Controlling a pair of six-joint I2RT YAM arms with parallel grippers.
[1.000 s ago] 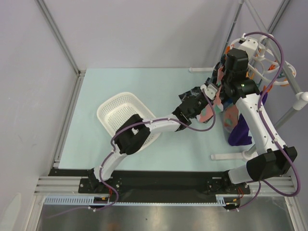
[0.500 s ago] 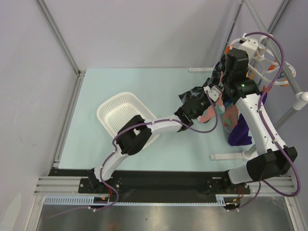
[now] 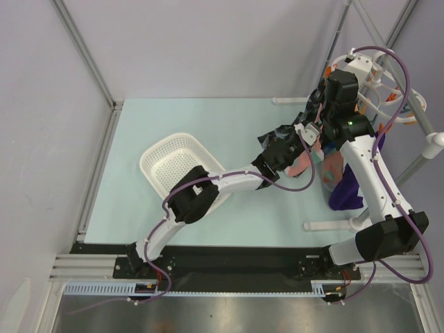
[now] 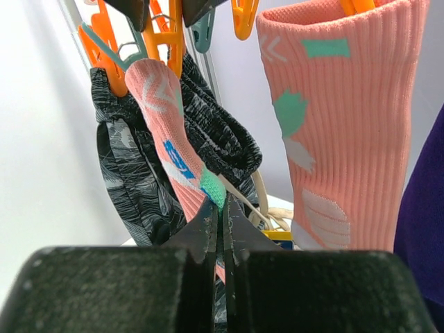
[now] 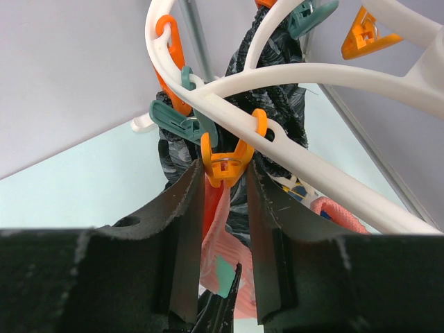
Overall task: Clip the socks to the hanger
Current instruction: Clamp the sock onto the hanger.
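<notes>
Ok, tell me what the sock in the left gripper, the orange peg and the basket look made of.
Pink sock: soft matte knit, possibly a cotton blend; fine stitch texture, knitted-in patches.
Orange peg: glossy moulded plastic, with a metal wire spring.
Basket: white plastic, apparently; perforated lattice walls.

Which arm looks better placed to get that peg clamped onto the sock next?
The right, probably: the right gripper squeezes the orange peg at the top of the sock, while the left gripper only pinches it lower down.
</notes>
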